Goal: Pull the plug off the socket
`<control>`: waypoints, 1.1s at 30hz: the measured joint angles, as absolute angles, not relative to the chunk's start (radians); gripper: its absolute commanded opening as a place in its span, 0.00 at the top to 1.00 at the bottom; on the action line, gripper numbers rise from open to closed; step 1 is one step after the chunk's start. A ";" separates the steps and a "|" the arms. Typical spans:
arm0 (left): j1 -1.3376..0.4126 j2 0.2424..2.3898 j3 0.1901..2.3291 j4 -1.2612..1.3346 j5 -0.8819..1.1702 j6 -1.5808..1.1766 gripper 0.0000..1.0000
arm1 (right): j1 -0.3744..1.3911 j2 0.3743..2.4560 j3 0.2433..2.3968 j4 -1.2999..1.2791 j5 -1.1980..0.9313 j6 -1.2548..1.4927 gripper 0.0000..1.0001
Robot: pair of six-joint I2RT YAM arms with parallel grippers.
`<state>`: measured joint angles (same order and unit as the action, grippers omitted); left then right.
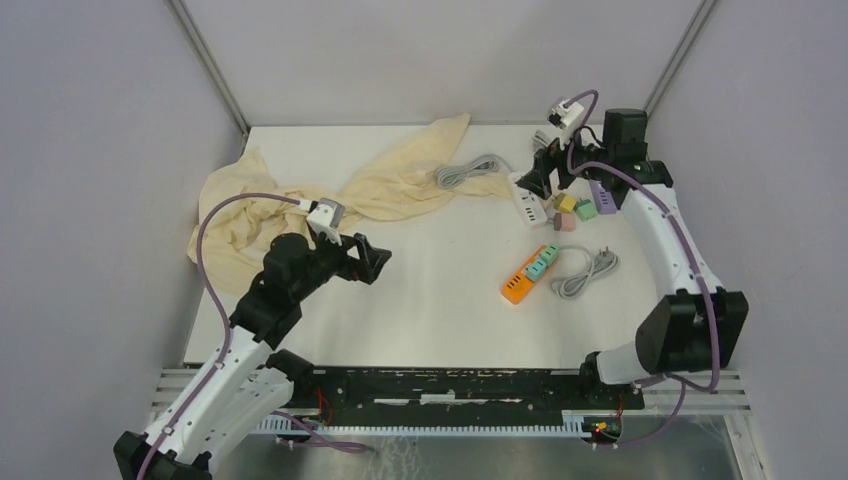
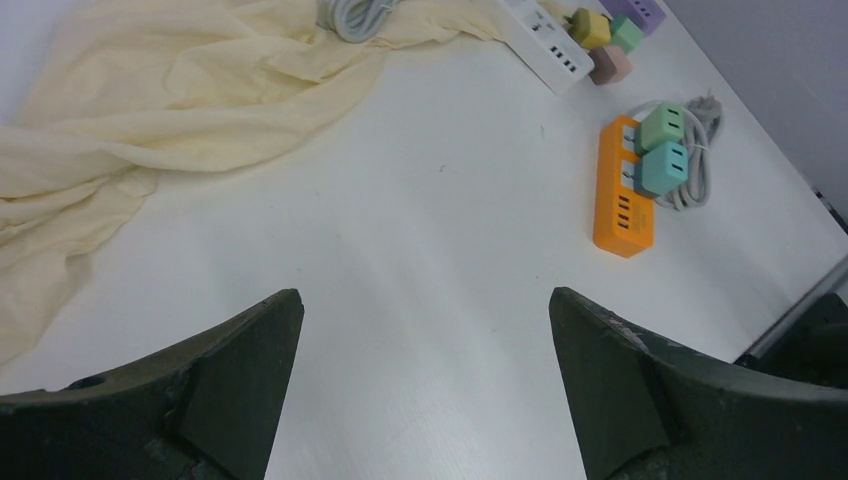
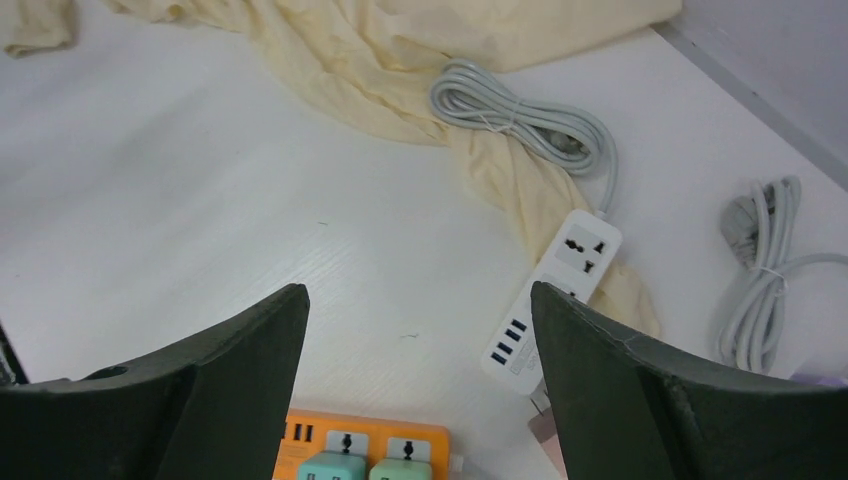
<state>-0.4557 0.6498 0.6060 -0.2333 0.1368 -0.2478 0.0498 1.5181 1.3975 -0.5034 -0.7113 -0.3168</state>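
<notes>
While the left gripper (image 2: 425, 295) hovers well above the near left part of the white table (image 1: 430, 310), its two dark fingers stand wide apart with nothing between them.

Further in and to the right lies the orange rectangular plastic power strip (image 1: 515, 290), set on a slant. Two cube-shaped plugs sit in its sockets side by side: a teal one (image 2: 663, 167) nearer the strip's USB end and a light green one (image 2: 662, 127) just beyond it, the two touching. A bundled grey cable (image 1: 585, 272) rests just beside the strip on its right.

Beyond that lies a white rectangular power strip (image 1: 527, 205), its sockets bare. Beside its right end sit three loose cube plugs, yellow-green (image 1: 567, 203), pink (image 1: 563, 222) and green (image 1: 586, 210), with a pale purple strip (image 1: 603, 195) next to them.

Over the white strip's far end hangs the right gripper (image 3: 418, 288); its fingers are spread and hold nothing.

At the far left a crumpled cream cloth (image 1: 260, 200) spreads across the table, one fold reaching the white strip, with a second coiled grey cable (image 1: 470, 173) lying on it.
</notes>
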 measured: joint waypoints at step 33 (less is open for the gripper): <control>-1.210 1.706 0.884 0.457 -0.340 -0.207 0.01 | 0.025 1.248 1.139 -0.446 -0.976 -0.137 0.00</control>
